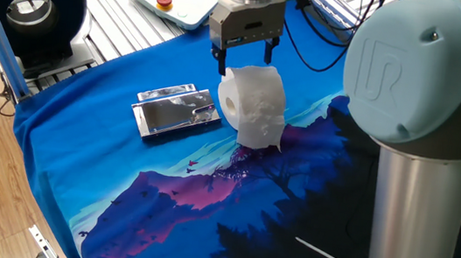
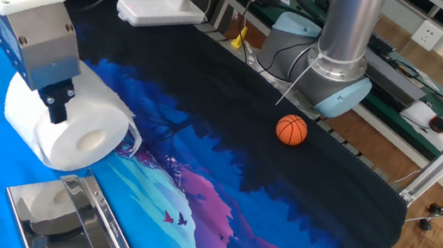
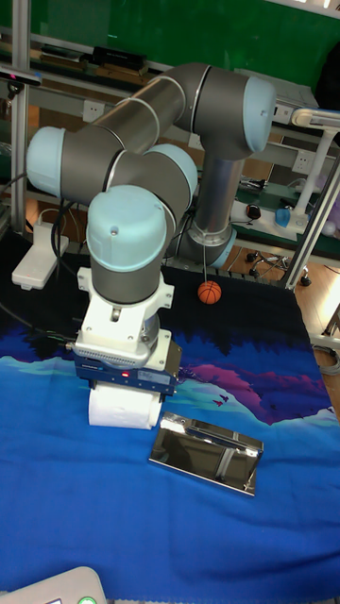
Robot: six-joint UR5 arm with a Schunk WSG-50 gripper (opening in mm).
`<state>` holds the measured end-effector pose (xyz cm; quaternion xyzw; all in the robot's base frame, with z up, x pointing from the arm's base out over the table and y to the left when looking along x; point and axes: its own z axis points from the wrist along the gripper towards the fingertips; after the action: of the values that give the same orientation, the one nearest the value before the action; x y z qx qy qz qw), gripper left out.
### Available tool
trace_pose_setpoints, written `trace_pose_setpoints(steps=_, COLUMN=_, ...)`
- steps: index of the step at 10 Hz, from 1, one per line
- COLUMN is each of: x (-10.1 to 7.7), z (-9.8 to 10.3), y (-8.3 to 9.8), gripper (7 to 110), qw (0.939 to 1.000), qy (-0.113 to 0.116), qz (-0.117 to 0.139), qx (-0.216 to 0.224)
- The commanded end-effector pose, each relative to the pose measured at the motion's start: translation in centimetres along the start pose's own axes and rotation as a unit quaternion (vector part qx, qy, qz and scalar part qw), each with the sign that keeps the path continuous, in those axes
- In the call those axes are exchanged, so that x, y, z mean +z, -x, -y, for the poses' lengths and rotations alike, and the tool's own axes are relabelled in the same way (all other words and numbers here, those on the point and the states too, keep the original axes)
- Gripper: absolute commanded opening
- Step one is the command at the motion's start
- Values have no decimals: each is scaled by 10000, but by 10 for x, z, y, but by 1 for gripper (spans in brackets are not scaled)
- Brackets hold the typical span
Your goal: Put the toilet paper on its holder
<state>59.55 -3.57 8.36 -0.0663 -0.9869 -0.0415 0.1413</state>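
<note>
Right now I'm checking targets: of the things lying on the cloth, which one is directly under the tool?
The toilet paper, the white roll right below the tool; the holder lies beside it, the orange ball far off.
</note>
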Motion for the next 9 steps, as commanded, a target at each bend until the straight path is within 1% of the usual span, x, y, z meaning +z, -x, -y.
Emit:
trace_pose_setpoints(steps=1, x=-1, z=-5, y=1, gripper=110, qw=10000, qy=73, qz=13, qx=65)
trace_pose_setpoints(steps=5, x=0, z=-14, y=2, gripper=110, qw=9998, qy=110, qz=7, qx=177)
trace_pose_setpoints(steps=6, x=0, z=-14, y=2, gripper=110, qw=9998, qy=87, qz=3, qx=183)
trace_pose_setpoints(steps=7, x=2, z=-11, y=2, gripper=110, qw=9998, qy=32, qz=-11, qx=213)
trace_pose_setpoints(steps=8, x=4, z=-6, y=3, gripper=110, qw=9997, qy=-75, qz=-24, qx=251)
trace_pose_setpoints(steps=9, x=5, z=-4, y=4, gripper=110, qw=9996, qy=-104, qz=-18, qx=259)
